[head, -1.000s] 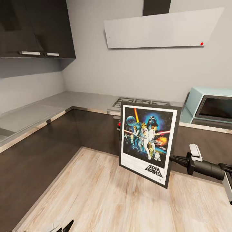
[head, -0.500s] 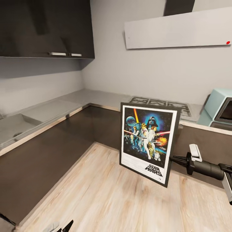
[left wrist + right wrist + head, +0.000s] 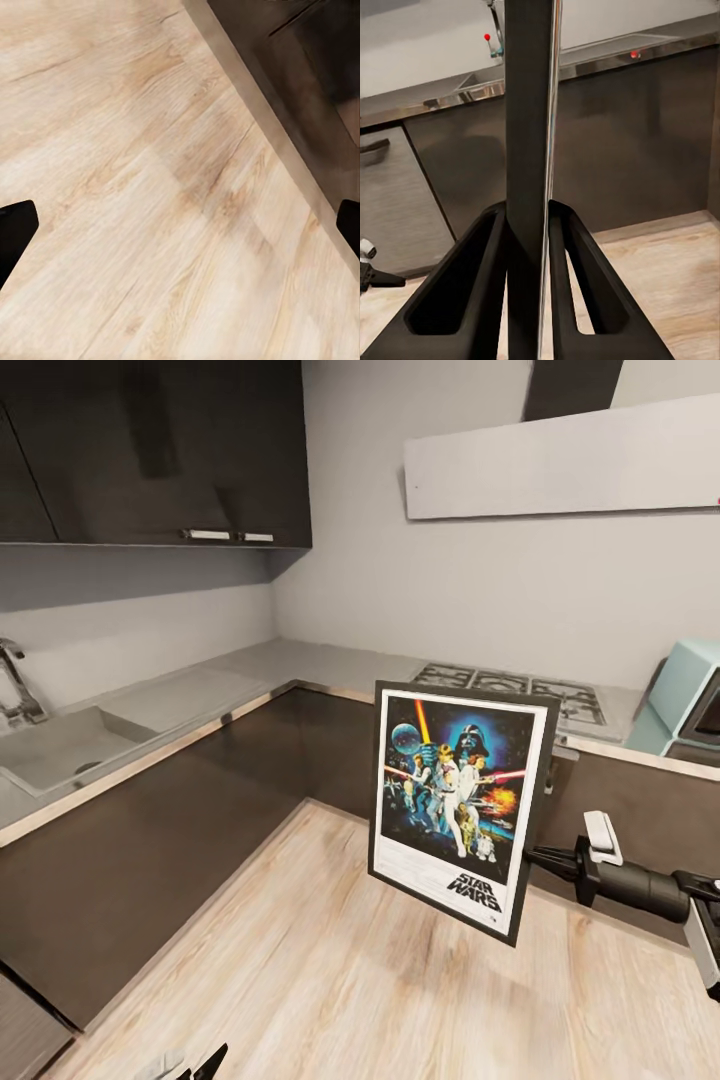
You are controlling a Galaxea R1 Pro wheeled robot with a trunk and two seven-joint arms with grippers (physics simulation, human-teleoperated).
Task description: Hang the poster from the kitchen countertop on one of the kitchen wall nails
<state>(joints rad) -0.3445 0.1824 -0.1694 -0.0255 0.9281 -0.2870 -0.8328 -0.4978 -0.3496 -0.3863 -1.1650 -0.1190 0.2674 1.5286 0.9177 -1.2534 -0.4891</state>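
The right gripper point(image 3: 540, 854) is clamped on the right edge of the poster point(image 3: 455, 801), its two fingers point(image 3: 484, 300) pressed against either face of the black frame. The poster stands upright, off the floor, in front of the kitchen countertop point(image 3: 300, 660) and hob point(image 3: 510, 688). The left gripper point(image 3: 180, 225) hangs spread wide, holding nothing, above the wooden floor point(image 3: 135, 187).

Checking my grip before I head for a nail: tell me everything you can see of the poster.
The poster has a black frame, thin white border, colourful figures on dark blue and a "STAR WARS" logo at the bottom. It hangs roughly upright, slightly tilted, in the air above the wooden floor, off the countertop. The right tool clamps its right edge, fingers on both faces.
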